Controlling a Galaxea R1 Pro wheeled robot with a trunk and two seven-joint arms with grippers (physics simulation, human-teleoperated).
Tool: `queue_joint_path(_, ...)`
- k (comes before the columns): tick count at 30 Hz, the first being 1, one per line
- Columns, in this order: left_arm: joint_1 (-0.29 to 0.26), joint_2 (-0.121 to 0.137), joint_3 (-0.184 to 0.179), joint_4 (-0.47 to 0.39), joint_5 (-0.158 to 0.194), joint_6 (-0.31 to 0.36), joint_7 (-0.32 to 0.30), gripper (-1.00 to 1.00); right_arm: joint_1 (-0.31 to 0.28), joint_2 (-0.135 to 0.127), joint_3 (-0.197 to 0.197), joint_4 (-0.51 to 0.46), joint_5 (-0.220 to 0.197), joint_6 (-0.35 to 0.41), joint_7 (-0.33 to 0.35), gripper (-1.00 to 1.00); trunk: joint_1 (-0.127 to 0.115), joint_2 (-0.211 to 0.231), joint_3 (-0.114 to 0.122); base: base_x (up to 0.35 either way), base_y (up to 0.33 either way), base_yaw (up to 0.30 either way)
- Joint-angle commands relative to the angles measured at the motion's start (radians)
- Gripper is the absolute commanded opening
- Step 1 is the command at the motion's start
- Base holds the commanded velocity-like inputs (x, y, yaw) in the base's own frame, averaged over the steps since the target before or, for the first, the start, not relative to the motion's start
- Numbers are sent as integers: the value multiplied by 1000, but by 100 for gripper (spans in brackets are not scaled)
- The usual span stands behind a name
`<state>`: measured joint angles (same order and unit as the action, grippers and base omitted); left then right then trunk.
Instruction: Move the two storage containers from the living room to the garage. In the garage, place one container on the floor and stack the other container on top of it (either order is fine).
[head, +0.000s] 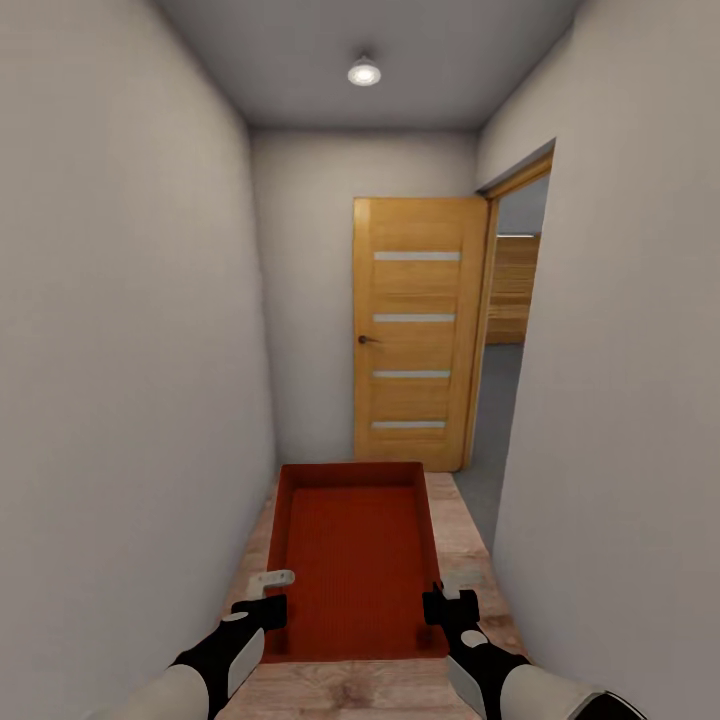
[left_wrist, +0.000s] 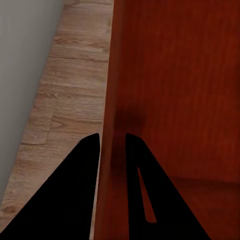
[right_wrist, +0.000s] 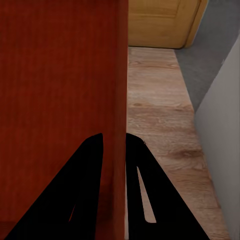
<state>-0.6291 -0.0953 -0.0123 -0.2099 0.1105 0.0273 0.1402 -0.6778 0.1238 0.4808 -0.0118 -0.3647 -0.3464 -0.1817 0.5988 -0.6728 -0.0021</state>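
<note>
The red-orange open box (head: 355, 560) hung level over the wood floor (head: 470, 545) of a narrow hall. The left pincer (head: 268, 598) and right pincer (head: 447, 598) each pinched a side wall, probably so it would not tip.

Soft, even light fills the corridor, its one visible source a round ceiling lamp (head: 364, 71) glowing without glare. Shadows are faint. The walls lean outward toward the head view's edges. Both wrist views look slightly blurred, perhaps from compression.
</note>
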Motion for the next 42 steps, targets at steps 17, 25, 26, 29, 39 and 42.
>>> queue_joint_path(17,0,9,17,-5,-9,3,19,-100,0,1,-58,0,4,3,1,-100,1,0,0,322,0,0)
queue_joint_path(25,0,10,17,-5,-9,3,19,-100,0,1,-58,0,4,3,1,-100,1,0,0,322,0,0)
queue_joint_path(26,0,11,17,-5,-9,3,19,-100,0,1,-58,0,4,3,1,-100,1,0,0,322,0,0)
queue_joint_path(29,0,11,17,-5,-9,3,19,-100,0,1,-58,0,4,2,1,-100,1,0,0,322,0,0)
queue_joint_path(39,0,11,17,-5,-9,3,19,-100,0,1,-58,0,4,1,1,-100,1,0,0,322,0,0)
queue_joint_path(42,0,11,17,-5,-9,4,19,-100,0,1,-58,0,4,1,1,-100,1,0,0,322,0,0)
